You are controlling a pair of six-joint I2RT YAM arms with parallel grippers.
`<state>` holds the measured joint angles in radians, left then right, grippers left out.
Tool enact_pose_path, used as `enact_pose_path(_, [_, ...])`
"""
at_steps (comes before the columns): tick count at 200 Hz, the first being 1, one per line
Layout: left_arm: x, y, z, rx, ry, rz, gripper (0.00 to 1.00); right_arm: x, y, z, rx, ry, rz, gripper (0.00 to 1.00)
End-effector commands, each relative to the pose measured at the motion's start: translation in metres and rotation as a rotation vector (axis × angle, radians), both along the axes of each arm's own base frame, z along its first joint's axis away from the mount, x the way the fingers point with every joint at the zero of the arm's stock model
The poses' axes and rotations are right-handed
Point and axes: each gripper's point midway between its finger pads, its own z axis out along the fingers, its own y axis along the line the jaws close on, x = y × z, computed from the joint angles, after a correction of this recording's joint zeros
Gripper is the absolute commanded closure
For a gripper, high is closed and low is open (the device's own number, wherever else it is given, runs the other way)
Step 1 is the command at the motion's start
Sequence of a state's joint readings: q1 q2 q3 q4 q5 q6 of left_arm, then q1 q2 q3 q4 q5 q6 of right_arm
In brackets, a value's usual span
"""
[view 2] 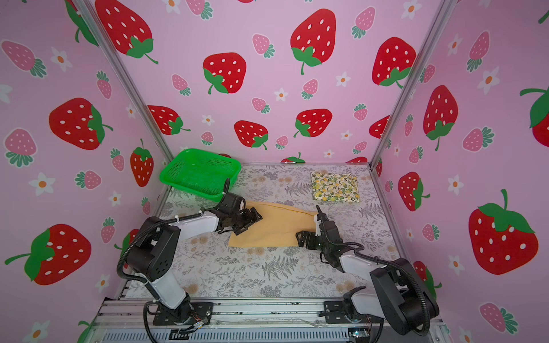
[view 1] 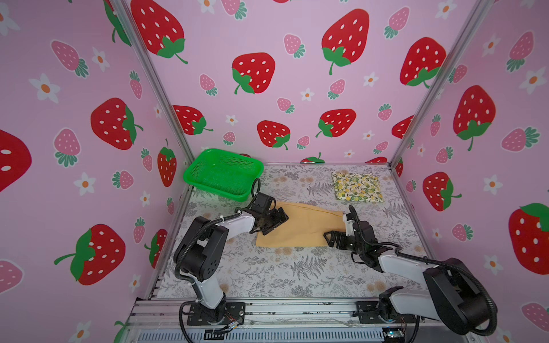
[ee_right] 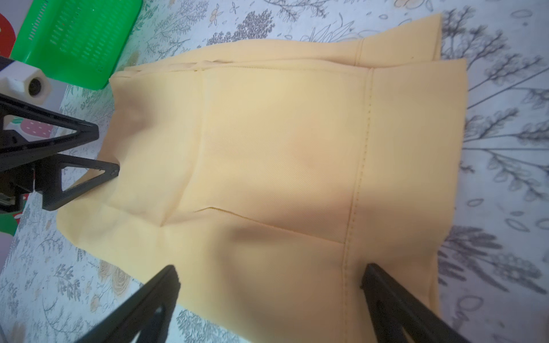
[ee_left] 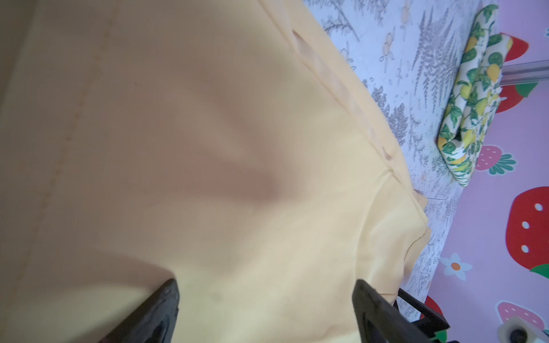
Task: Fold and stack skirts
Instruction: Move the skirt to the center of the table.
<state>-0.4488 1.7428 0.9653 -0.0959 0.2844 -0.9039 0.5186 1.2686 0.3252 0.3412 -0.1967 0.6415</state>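
The mustard-tan skirt [view 1: 300, 225] [view 2: 276, 227] lies flat, partly folded, mid-table in both top views. My left gripper [view 1: 276, 224] [view 2: 249, 225] hovers open over its left edge, and in the left wrist view the tan cloth [ee_left: 208, 148] fills the space between the spread fingers of the gripper [ee_left: 266, 289]. My right gripper [view 1: 328, 239] [view 2: 299, 240] is open at the skirt's right front corner, its fingers straddling the stitched hem [ee_right: 353, 208] without gripping. The lemon-print skirt [view 1: 358, 187] [view 2: 335, 187] [ee_left: 469, 98] sits folded at the back right.
A green mesh basket [view 1: 237, 156] [view 2: 214, 156] [ee_right: 74, 38] stands tilted at the back left corner, just behind the left arm. The floral table mat [view 1: 282, 273] is bounded by strawberry-print walls on three sides and a metal rail at the front.
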Motion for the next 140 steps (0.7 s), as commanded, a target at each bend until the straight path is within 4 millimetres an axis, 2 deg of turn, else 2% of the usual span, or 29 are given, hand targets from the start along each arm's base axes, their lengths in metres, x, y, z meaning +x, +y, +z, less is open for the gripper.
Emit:
enact_pose_path(1, [-0.009, 0.010, 0.007, 0.048, 0.003, -0.007, 0.07, -0.011, -0.009, -0.008, -0.052, 0.076, -0.036, 0.00])
enact_pose_path(21, [-0.006, -0.002, 0.038, 0.021, -0.049, -0.046, 0.07, 0.010, -0.006, 0.021, -0.072, 0.002, -0.047, 0.00])
enact_pose_path(47, [-0.007, -0.028, 0.079, -0.023, -0.129, -0.106, 0.06, 0.039, 0.001, 0.052, -0.093, -0.063, -0.042, 0.00])
enact_pose_path(73, [-0.017, -0.061, 0.105, -0.084, -0.169, -0.176, 0.06, 0.068, 0.001, 0.069, -0.087, -0.089, -0.056, 0.00])
enact_pose_path(107, [-0.030, -0.093, 0.113, -0.174, -0.181, -0.236, 0.07, 0.093, 0.003, 0.075, -0.056, -0.081, -0.045, 0.00])
enact_pose_path(140, [-0.039, -0.113, 0.109, -0.266, -0.185, -0.267, 0.07, 0.104, 0.001, 0.062, 0.009, -0.022, -0.028, 0.00])
